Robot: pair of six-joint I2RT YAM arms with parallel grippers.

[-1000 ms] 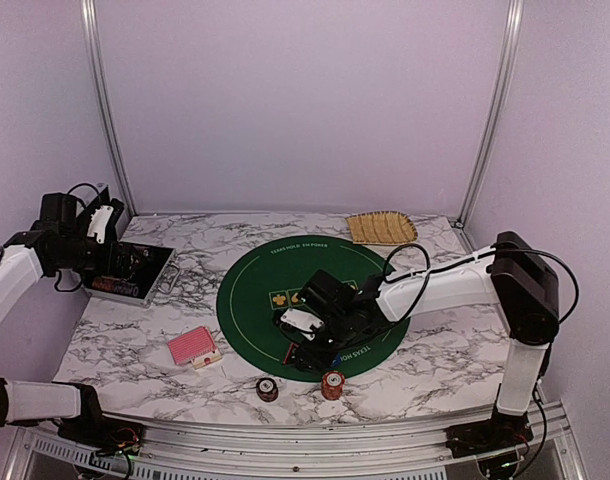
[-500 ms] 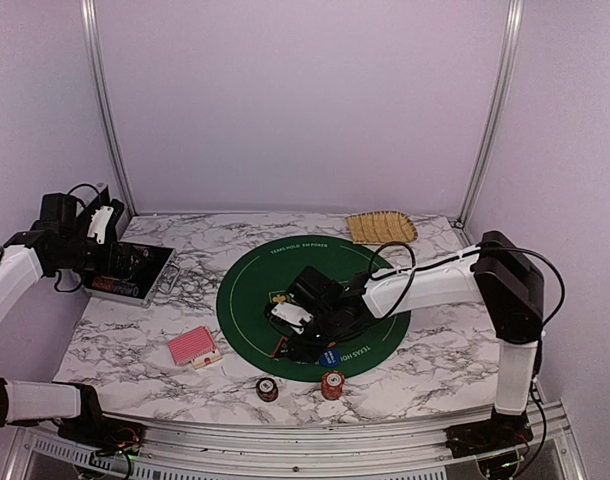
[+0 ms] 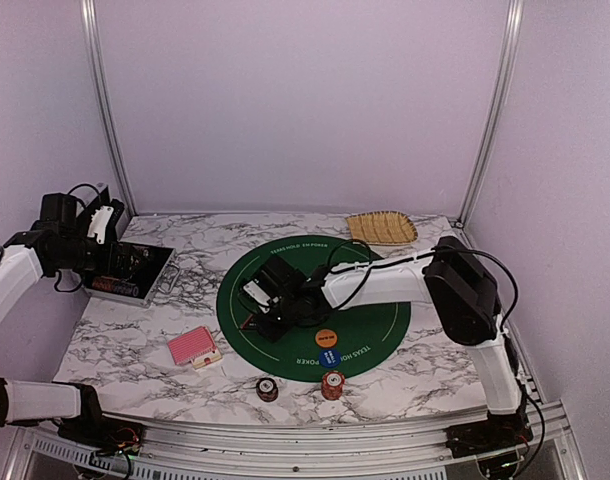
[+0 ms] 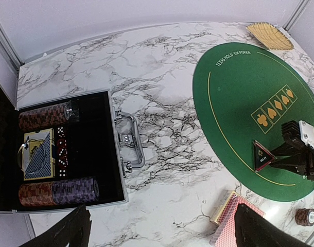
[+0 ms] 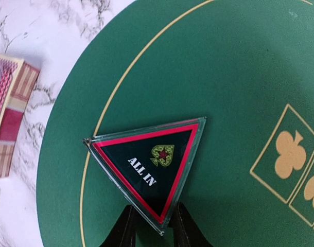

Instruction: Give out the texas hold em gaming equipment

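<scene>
The left end effector (image 3: 97,226) hangs spread wide above the open case (image 3: 131,270) at the counter's (image 3: 435,370) left edge, where it was a second ago. The deck of cards (image 3: 193,347) lies on the counter just left of the green mat (image 3: 380,300), unmoved. The right end effector (image 3: 257,312) has swung from the mat's near middle to its left part. Its fingers (image 5: 127,226) have narrowed and now pinch one corner of the black triangle marker (image 5: 152,167), which sits over the mat's yellow line. With the arm gone, the orange button (image 3: 326,337) and blue button (image 3: 328,357) show on the mat's near side. Two chip stacks (image 3: 268,388) stand on the counter just below the mat, as before.
</scene>
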